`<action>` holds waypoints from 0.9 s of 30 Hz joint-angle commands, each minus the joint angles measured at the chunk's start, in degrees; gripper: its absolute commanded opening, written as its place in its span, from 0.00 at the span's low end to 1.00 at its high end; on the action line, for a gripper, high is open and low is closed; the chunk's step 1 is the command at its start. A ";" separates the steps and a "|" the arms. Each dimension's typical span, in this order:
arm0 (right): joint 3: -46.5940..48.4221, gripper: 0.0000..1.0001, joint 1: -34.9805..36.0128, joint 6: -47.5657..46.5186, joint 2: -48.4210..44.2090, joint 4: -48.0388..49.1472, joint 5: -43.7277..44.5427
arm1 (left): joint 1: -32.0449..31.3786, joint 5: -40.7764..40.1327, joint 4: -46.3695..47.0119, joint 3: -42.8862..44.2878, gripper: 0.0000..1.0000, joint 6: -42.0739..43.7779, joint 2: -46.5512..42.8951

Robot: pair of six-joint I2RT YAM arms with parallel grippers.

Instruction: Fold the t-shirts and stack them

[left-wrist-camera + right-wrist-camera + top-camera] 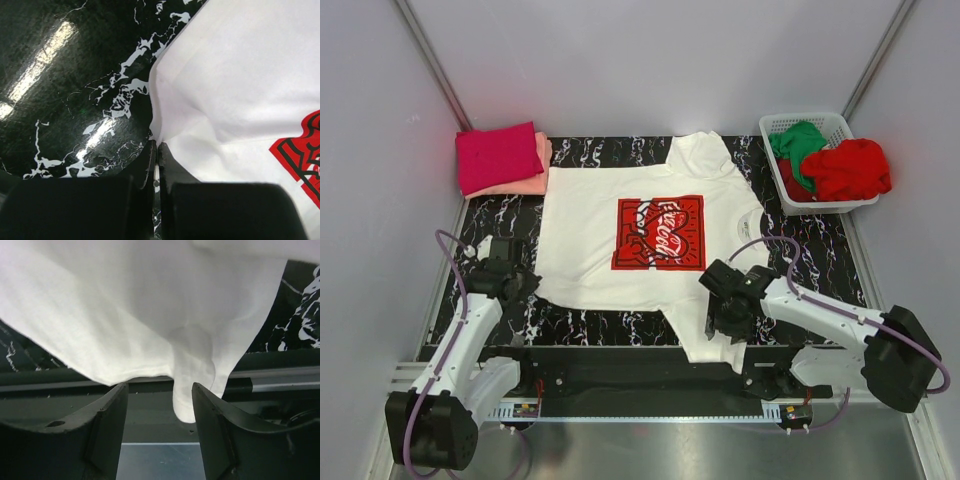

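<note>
white t-shirt (590, 250) lies spread flat across the middle of the black marbled bench (500, 215), chest up, with its red print (658, 232) showing. left pincer (156, 147) sits at the shirt's left edge near the front; its fingers are pressed together, clamped on a small pinch of the white cloth, which rises in a fold from the tips. right pincer (159, 386) is at the shirt's near right corner, where the cloth reaches the front edge of the bench. its fingers stand apart, and a lobe of white cloth hangs down between them; the one on the right side of the wrist view seems to brush it, the other is clear of it.

at the far left corner a folded magenta t-shirt (498, 155) rests on a folded salmon t-shirt (542, 165), just beside the white shirt's hem. at the far right a white basket (840, 125) holds a crumpled green t-shirt (798, 145) and a red t-shirt (850, 168) that spills over its rim.
</note>
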 commanded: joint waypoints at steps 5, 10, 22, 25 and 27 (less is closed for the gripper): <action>-2.70 0.60 5.37 5.54 -1.93 -2.38 -4.26 | 0.27 3.29 3.76 -0.22 0.00 0.52 0.30; -2.61 0.62 7.84 7.12 -1.31 -4.66 -3.47 | 0.27 3.38 3.58 -0.05 0.00 0.69 -0.14; -0.94 0.34 8.02 6.07 5.46 -3.35 0.22 | 0.27 3.99 4.29 -0.75 0.00 1.31 0.39; -1.03 0.05 8.02 6.07 5.19 -3.43 0.31 | 0.27 4.00 4.29 -0.92 0.00 1.57 0.39; -0.51 0.00 7.93 5.99 4.23 -3.87 0.57 | 0.27 4.26 4.03 -0.93 0.00 1.75 0.04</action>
